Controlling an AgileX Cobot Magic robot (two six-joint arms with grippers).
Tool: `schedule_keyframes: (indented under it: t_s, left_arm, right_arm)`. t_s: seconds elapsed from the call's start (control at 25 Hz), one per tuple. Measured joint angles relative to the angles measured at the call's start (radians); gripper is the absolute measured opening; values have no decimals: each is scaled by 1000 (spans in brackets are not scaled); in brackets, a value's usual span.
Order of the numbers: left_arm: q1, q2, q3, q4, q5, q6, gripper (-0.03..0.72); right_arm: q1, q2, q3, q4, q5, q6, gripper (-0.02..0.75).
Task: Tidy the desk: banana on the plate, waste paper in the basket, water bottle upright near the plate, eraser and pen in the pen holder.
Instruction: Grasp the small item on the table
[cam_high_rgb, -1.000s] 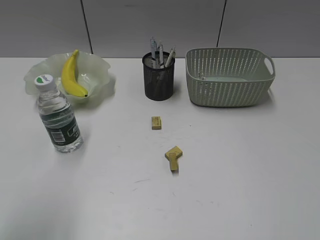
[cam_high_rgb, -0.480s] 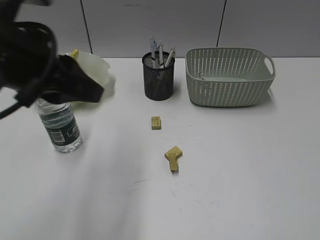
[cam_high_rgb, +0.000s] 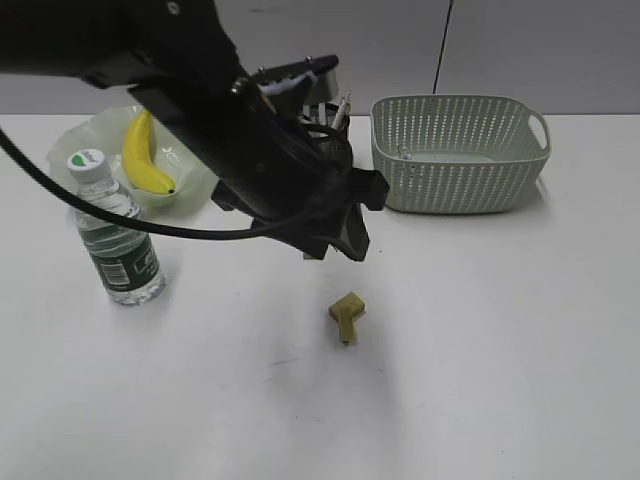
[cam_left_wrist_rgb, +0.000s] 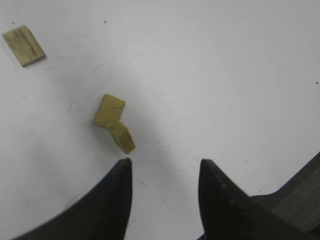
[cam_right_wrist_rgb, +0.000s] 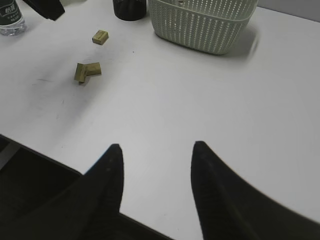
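Observation:
The banana (cam_high_rgb: 144, 155) lies in the pale-green plate (cam_high_rgb: 75, 140) at the back left. The water bottle (cam_high_rgb: 115, 240) stands upright in front of the plate. The black pen holder (cam_high_rgb: 335, 150) with pens is mostly hidden behind my left arm. My left gripper (cam_high_rgb: 337, 238) is open and empty above the desk (cam_high_rgb: 480, 330). In the left wrist view its jaws (cam_left_wrist_rgb: 165, 162) hover just beside an L-shaped yellow eraser (cam_left_wrist_rgb: 114, 123) (cam_high_rgb: 346, 315); a smaller eraser piece (cam_left_wrist_rgb: 24, 46) lies farther off. My right gripper (cam_right_wrist_rgb: 157, 146) is open and empty over bare desk. I cannot make out the waste paper.
The sage-green basket (cam_high_rgb: 460, 150) stands at the back right, also in the right wrist view (cam_right_wrist_rgb: 200, 20). That view also shows both eraser pieces (cam_right_wrist_rgb: 87, 71) (cam_right_wrist_rgb: 100, 36), the pen holder (cam_right_wrist_rgb: 129, 7) and the bottle's base (cam_right_wrist_rgb: 10, 20).
My left arm has swept from over the bottle and plate to the middle of the desk. It now hides the small eraser piece and most of the pen holder in the exterior view.

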Motion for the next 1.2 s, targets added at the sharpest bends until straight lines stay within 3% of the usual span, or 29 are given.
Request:
schedule_keyframes:
  t_s: [0.28, 0.52, 0.88, 1.2]
  left_arm:
    - [-6, 211, -181, 42, 208, -179, 337]
    - [-15, 318, -298, 120, 297, -256, 338]
    - [-34, 446, -438, 147, 393, -299, 338]
    - [-40, 510, -469, 175, 417, -301, 338]
  right_arm:
    - [0, 0, 0, 0, 0, 0, 362]
    - [0, 0, 0, 0, 0, 0, 362]
    - [0, 0, 0, 0, 0, 0, 361]
    - [0, 0, 0, 0, 0, 0, 362]
